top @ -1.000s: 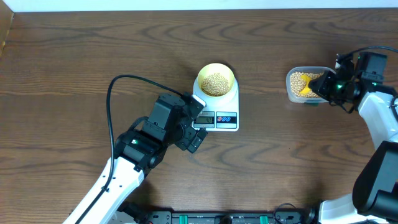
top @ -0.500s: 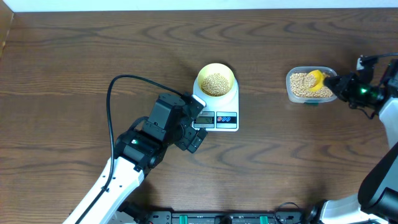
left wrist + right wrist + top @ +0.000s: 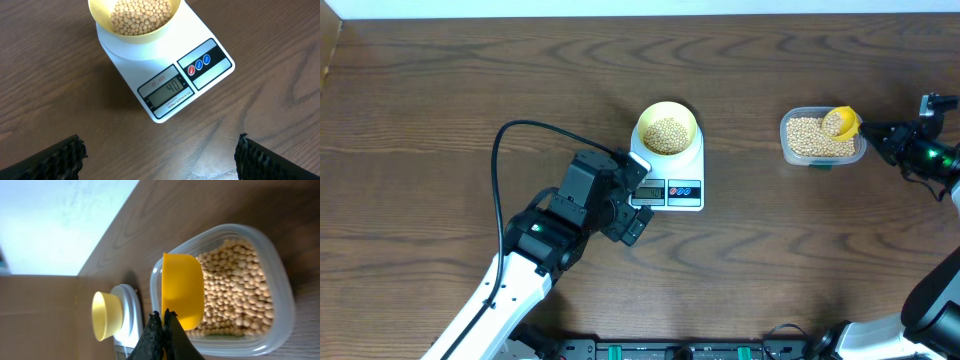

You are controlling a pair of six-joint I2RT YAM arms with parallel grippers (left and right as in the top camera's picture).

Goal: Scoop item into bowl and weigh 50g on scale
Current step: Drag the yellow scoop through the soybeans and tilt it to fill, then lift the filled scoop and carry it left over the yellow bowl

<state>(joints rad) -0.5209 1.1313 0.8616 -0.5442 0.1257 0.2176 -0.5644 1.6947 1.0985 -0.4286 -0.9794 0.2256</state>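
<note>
**Left jaws spread and empty, right jaws pinched on the scoop at the tub**

The left gripper (image 3: 160,146) stands with its jaws wide apart. Nothing is between them, and its wrist view looks down on the near end of the scale. The right gripper (image 3: 162,319) has its jaws pressed together on the end of the yellow scoop (image 3: 182,296).

The brown wooden table (image 3: 440,100) carries everything. The left arm reaches in from the near left edge, and its gripper is just beside the scale's front left corner. The right arm comes in from the far right edge.

The white scale (image 3: 131,64) sits near the table's middle. Its grey display (image 3: 167,90) reads 40, with the coloured buttons (image 3: 199,63) beside it.

Well to the right of the scale lies the clear plastic tub (image 3: 280,300), which holds a bed of beans (image 3: 235,290). The scoop rests over the tub's corner on the gripper's side. From the wrist view only its back shows.

The pale yellow bowl (image 3: 135,41) stands upright on the scale's round platform. Inside it is a second heap of beans (image 3: 137,15), which covers the bottom and stays below the rim.
</note>
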